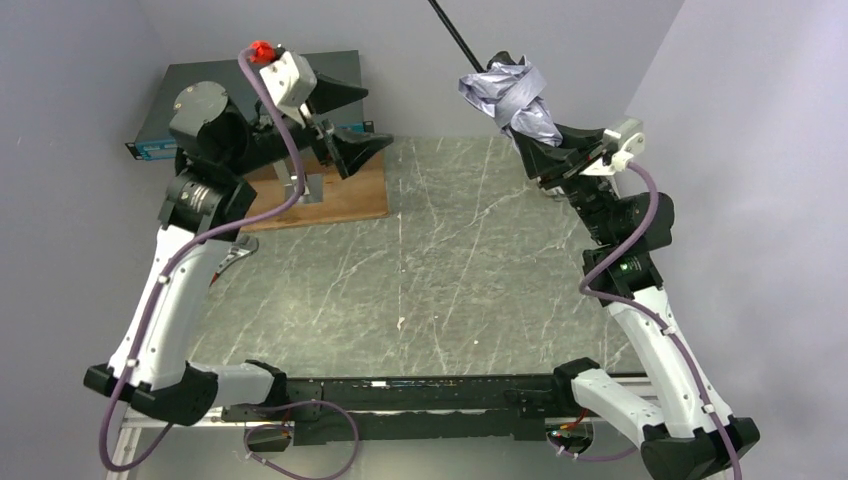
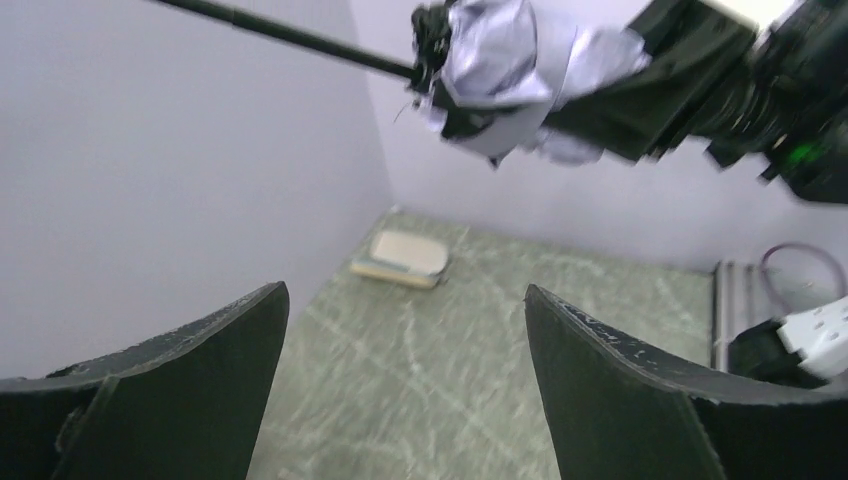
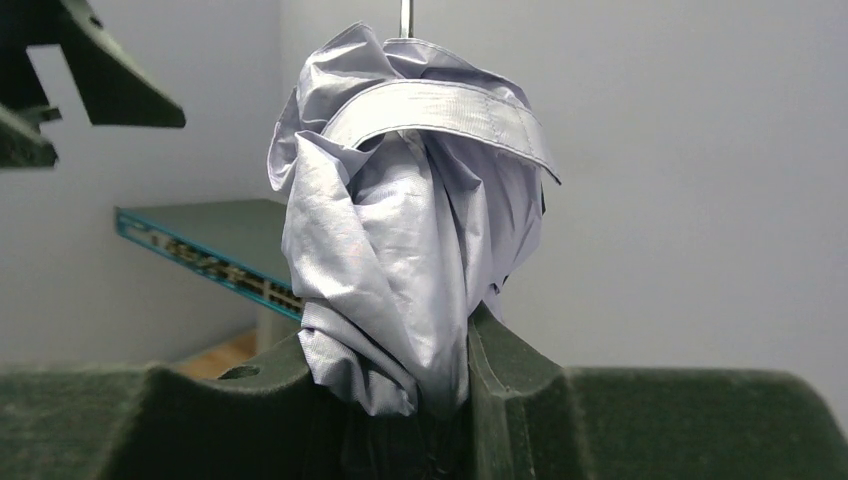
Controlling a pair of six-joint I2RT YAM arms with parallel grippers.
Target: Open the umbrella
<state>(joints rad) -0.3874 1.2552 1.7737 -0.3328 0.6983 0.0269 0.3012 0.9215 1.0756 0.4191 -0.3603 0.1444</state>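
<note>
Clamping bundled umbrella (image 1: 515,95) aloft near back wall (image 1: 400,30): right fingers (image 3: 515,385); left fingers (image 2: 200,370) wide apart, empty.

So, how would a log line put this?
right claw: shut on umbrella | left claw: open, empty | umbrella: bundled, off table

The umbrella (image 3: 400,230) is recorded as silvery-white with a faint lilac cast, its shaft (image 1: 455,35) black. The tabletop (image 1: 450,280) is noted as grey-green, marbled with thin white veins. The left claw (image 2: 405,292) and right claw (image 3: 400,350) are logged as matt black. Purple cables (image 1: 290,150), a brown wooden board (image 1: 345,200) and a red cap (image 1: 262,50) are observed. The walls (image 1: 400,25) are seen as pale grey.
</note>
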